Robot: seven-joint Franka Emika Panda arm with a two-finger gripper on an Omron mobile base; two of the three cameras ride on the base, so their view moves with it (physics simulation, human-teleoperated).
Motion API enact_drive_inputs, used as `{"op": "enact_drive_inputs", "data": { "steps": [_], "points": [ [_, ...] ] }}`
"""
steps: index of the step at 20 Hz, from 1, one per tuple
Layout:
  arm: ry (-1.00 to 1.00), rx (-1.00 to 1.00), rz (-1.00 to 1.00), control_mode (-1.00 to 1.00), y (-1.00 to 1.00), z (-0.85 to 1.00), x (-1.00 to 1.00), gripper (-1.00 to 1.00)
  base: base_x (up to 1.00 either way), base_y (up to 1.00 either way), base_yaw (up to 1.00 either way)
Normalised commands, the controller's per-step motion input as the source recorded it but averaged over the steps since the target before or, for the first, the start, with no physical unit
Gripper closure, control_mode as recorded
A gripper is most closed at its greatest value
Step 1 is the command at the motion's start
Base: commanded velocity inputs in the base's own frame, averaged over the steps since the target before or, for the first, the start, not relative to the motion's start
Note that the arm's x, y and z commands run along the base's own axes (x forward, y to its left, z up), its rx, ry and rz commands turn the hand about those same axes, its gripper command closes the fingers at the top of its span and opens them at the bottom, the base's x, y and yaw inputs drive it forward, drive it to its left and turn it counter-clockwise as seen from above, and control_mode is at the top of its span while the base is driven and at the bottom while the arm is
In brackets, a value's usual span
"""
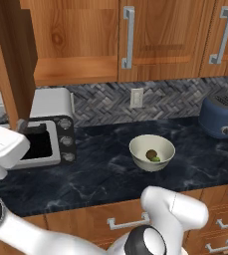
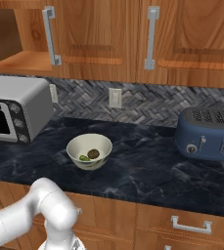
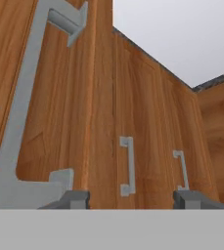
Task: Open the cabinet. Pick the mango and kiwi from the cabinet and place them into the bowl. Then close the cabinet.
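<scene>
The cabinet (image 1: 85, 35) has its left door (image 1: 11, 60) swung out edge-on, baring a shelf (image 1: 75, 69); its right door is shut. In the right base view the bare shelf (image 2: 20, 61) shows at the upper left. The off-white bowl (image 1: 152, 144) stands on the counter with the brown kiwi (image 1: 151, 154) and green mango (image 1: 156, 159) inside; from the other side the bowl (image 2: 89, 141) holds the kiwi (image 2: 93, 154) and mango (image 2: 84, 157). My gripper (image 3: 133, 199) faces the open door, fingers apart, nothing between them. The door's grey bar handle (image 3: 20, 122) lies just left of the left fingertip (image 3: 77, 197).
A silver toaster oven (image 1: 46, 134) sits on the dark marble counter (image 1: 100, 174) left of the bowl. A blue toaster (image 2: 209, 134) stands at the right. A neighbouring door with a single handle (image 1: 222, 35) is shut. Drawers (image 2: 191, 224) run below the counter edge.
</scene>
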Motion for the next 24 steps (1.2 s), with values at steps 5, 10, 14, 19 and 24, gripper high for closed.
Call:
{"op": "enact_drive_inputs", "data": {
  "steps": [5, 10, 14, 19, 24],
  "points": [
    [0.01, 0.0, 0.0, -1.0, 0.2, -0.03, -0.08, -1.0, 0.0, 0.0, 0.0],
    [0.0, -0.02, 0.0, -1.0, 0.51, -0.24, -0.27, -1.0, 0.0, 0.0, 0.0],
    [0.08, -0.02, 0.0, -1.0, 0.19, -0.28, 0.1, -1.0, 0.0, 0.0, 0.0],
    [0.07, -0.02, -0.03, -1.0, 0.19, -0.22, 0.41, -1.0, 0.0, 0.0, 0.0],
    [0.04, 0.0, -0.07, -1.0, 0.14, -0.06, 0.82, -1.0, 0.0, 0.0, 0.0]
  ]
}}
